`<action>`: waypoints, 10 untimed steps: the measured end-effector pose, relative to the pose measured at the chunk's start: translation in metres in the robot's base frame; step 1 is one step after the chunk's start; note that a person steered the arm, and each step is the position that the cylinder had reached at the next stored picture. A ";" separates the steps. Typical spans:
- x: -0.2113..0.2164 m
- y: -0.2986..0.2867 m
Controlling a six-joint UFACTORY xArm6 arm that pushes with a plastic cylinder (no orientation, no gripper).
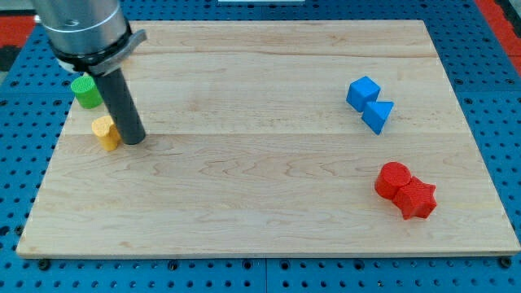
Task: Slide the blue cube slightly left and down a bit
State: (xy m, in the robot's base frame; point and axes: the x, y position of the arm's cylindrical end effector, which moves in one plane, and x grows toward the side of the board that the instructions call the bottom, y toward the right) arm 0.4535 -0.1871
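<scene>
The blue cube (363, 92) sits on the wooden board (260, 187) at the view's upper right. A blue triangular block (378, 115) touches its lower right side. My tip (134, 139) rests on the board at the view's left, far from the blue cube. The tip is just right of a yellow block (105, 131) and touches or nearly touches it.
A green cylinder (85, 91) stands at the board's left edge above the yellow block, partly behind the rod. A red cylinder (394, 179) and a red star-shaped block (418, 198) sit together at the lower right. Blue pegboard surrounds the board.
</scene>
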 end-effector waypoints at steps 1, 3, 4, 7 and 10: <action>0.000 -0.028; -0.019 -0.050; -0.022 -0.008; -0.066 0.062; -0.066 0.157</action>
State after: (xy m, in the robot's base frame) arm 0.3880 -0.0298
